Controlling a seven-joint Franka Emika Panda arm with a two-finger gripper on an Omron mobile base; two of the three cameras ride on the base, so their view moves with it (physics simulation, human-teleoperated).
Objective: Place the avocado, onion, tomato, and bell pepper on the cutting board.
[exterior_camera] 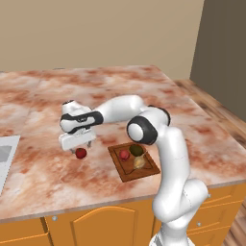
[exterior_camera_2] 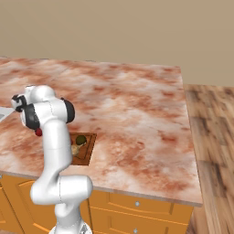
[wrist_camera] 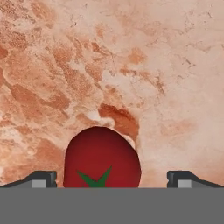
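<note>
While my gripper (exterior_camera: pixel 81 144) hangs spread wide over the last red vegetable (exterior_camera: pixel 81 153), left of the board (exterior_camera: pixel 133 161), I judge this the final pickup: lower, close, lift, then carry right beside avocado (exterior_camera: pixel 136 150) and onion (exterior_camera: pixel 139 162).

Cutting board (exterior_camera: pixel 145 171) near counter (exterior_camera: pixel 57 96) front edge. On board: avocado (exterior_camera: pixel 137 150), onion (exterior_camera: pixel 139 163), one red vegetable (exterior_camera: pixel 124 154). Second red vegetable (exterior_camera: pixel 81 153) on counter, left of board, directly below gripper (exterior_camera: pixel 78 143).
</note>
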